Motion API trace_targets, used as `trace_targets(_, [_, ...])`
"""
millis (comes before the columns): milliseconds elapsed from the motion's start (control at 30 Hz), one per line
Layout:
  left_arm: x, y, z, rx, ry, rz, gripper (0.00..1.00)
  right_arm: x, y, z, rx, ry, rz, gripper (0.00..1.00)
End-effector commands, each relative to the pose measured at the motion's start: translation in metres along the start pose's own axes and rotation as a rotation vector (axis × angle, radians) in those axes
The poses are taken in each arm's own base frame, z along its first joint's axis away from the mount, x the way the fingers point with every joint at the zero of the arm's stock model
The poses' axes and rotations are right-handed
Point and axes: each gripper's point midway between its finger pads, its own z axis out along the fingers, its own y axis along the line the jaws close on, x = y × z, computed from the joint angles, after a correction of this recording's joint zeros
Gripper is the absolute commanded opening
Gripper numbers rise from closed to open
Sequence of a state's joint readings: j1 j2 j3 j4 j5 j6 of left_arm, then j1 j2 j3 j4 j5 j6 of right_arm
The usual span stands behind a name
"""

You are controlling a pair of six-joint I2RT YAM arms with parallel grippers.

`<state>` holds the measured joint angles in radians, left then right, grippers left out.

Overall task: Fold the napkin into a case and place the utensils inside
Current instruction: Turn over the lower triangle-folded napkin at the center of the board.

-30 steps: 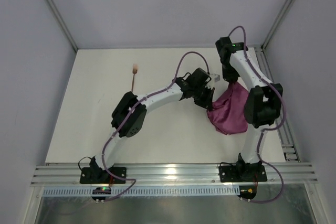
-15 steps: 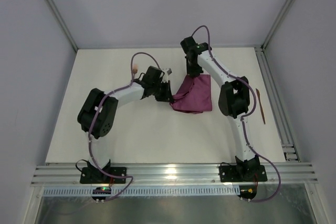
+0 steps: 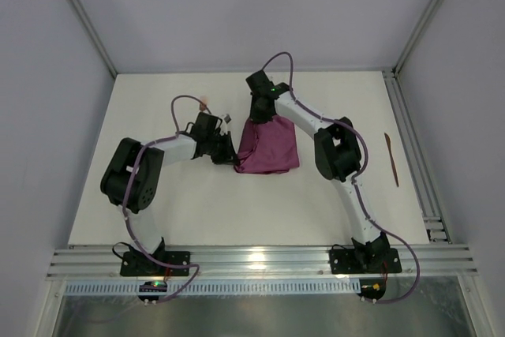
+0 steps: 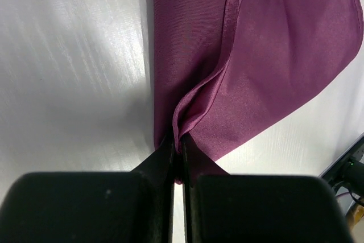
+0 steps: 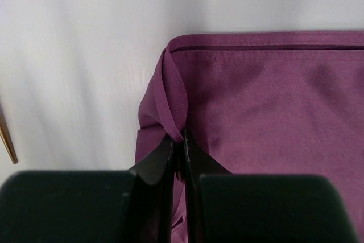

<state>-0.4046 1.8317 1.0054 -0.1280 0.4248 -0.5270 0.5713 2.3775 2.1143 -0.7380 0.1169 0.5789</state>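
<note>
- We see the napkin (image 3: 269, 147) near the middle of the white table (image 3: 158, 203), spread as a rough square with a rumpled edge at its 9 o'clock side.
- The left gripper (image 3: 234, 157) is at the napkin's 8 o'clock corner. Its jaws are clenched on the cloth, which puckers into a small fold right at the fingertips.
- In the left wrist view a hemmed edge lies over another layer of the same cloth, so the napkin is doubled there.
- The right gripper (image 3: 256, 121) is at the napkin's 11 o'clock corner, jaws pinched tight on the hem where it curls over.
- We cannot tell whether the two pinched corners are raised off the table or resting on it.
- The fork (image 3: 204, 104) lies at 10 o'clock from the napkin, its pale head showing just beyond the left arm's cable and the rest hidden.
- The other utensil (image 3: 392, 160) lies at 3 o'clock from the napkin, well apart from it, near the right rail (image 3: 414, 155).
</note>
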Motion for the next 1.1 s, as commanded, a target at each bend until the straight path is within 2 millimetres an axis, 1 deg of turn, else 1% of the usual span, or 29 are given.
trace_targets(0, [-0.015,0.006,-0.007,-0.016,-0.04,-0.03,0.0,-0.014,0.029,0.006,-0.104,-0.062,0.112,0.03])
trace_targets(33, [-0.016,0.009,-0.008,-0.026,-0.044,-0.03,0.0,-0.014,0.034,0.006,-0.129,-0.06,0.127,0.03])
trace_targets(100, [-0.016,0.014,-0.01,-0.04,-0.047,-0.034,0.0,-0.017,0.046,0.008,-0.184,-0.075,0.172,0.13])
trace_targets(133, [-0.016,0.016,-0.012,-0.04,-0.046,-0.04,0.0,-0.015,0.055,0.006,-0.225,-0.059,0.179,0.19])
trace_targets(167, [-0.017,0.019,-0.013,-0.042,-0.05,-0.054,0.0,-0.015,0.061,0.005,-0.256,-0.055,0.18,0.34])
trace_targets(233, [-0.016,0.024,-0.017,-0.043,-0.053,-0.087,0.0,-0.018,0.076,-0.002,-0.303,-0.068,0.149,0.43])
trace_targets(300, [-0.022,0.028,-0.025,-0.041,-0.077,-0.125,0.0,-0.023,0.088,-0.019,-0.34,-0.082,0.11,0.55])
trace_targets(333, [-0.023,0.032,-0.028,-0.032,-0.08,-0.148,0.0,-0.026,0.091,-0.028,-0.352,-0.094,0.074,0.57])
trace_targets(367, [-0.027,0.034,-0.03,-0.032,-0.092,-0.157,0.0,-0.035,0.095,-0.049,-0.378,-0.121,0.054,0.59])
trace_targets(433, [-0.032,0.039,-0.036,-0.032,-0.106,-0.18,0.0,-0.037,0.087,-0.067,-0.361,-0.146,0.011,0.67])
trace_targets(467, [-0.034,0.041,-0.037,-0.033,-0.112,-0.188,0.0,-0.051,0.086,-0.097,-0.365,-0.201,0.002,0.73])
trace_targets(500, [-0.035,0.042,-0.038,-0.03,-0.113,-0.201,0.0,-0.046,0.078,-0.103,-0.35,-0.2,-0.017,0.81])
trace_targets(533, [-0.036,0.045,-0.039,-0.026,-0.114,-0.217,0.0,-0.047,0.073,-0.114,-0.34,-0.216,-0.046,0.83])
trace_targets(567, [-0.037,0.046,-0.04,-0.024,-0.116,-0.228,0.0,-0.038,0.06,-0.116,-0.307,-0.202,-0.055,0.84])
trace_targets(600, [-0.038,0.048,-0.04,-0.026,-0.118,-0.238,0.0,-0.046,0.057,-0.146,-0.32,-0.247,-0.06,0.85])
trace_targets(633, [-0.038,0.05,-0.04,-0.021,-0.116,-0.263,0.0,-0.045,0.048,-0.151,-0.294,-0.265,-0.069,0.87])
trace_targets(667, [-0.04,0.05,-0.04,-0.013,-0.121,-0.269,0.0,-0.032,0.034,-0.148,-0.264,-0.246,-0.071,0.88])
trace_targets(700, [-0.04,0.051,-0.039,-0.015,-0.12,-0.274,0.0,-0.035,0.028,-0.164,-0.261,-0.274,-0.067,0.89])
trace_targets(733, [-0.04,0.052,-0.039,-0.014,-0.118,-0.286,0.0,-0.029,0.021,-0.166,-0.245,-0.269,-0.074,0.89])
trace_targets(767, [-0.041,0.053,-0.039,-0.014,-0.121,-0.288,0.0,-0.012,0.007,-0.157,-0.205,-0.229,-0.089,0.89])
trace_targets(800, [-0.04,0.053,-0.039,-0.018,-0.12,-0.289,0.0,-0.005,-0.003,-0.154,-0.17,-0.221,-0.087,0.89])
trace_targets(833, [-0.04,0.054,-0.04,-0.022,-0.118,-0.294,0.0,0.002,-0.01,-0.159,-0.159,-0.22,-0.08,0.89])
trace_targets(867, [-0.04,0.056,-0.04,-0.026,-0.118,-0.298,0.0,0.027,-0.026,-0.144,-0.126,-0.174,-0.067,0.89])
trace_targets(900, [-0.041,0.057,-0.042,-0.026,-0.121,-0.303,0.0,0.037,-0.034,-0.14,-0.114,-0.165,-0.052,0.89])
trace_targets(933, [-0.042,0.058,-0.043,-0.03,-0.125,-0.304,0.01,0.044,-0.039,-0.145,-0.123,-0.171,-0.037,0.88])
trace_targets(967, [-0.042,0.062,-0.045,-0.042,-0.123,-0.305,0.04,0.066,-0.05,-0.131,-0.111,-0.141,-0.031,0.86])
trace_targets(1000, [-0.045,0.064,-0.047,-0.047,-0.127,-0.308,0.06,0.071,-0.053,-0.13,-0.12,-0.142,-0.008,0.83])
trace_targets(1033, [-0.046,0.067,-0.049,-0.059,-0.132,-0.308,0.13,0.079,-0.052,-0.129,-0.149,-0.131,-0.004,0.81])
trace_targets(1067, [-0.044,0.069,-0.05,-0.07,-0.124,-0.311,0.18,0.088,-0.053,-0.122,-0.165,-0.124,-0.002,0.76])
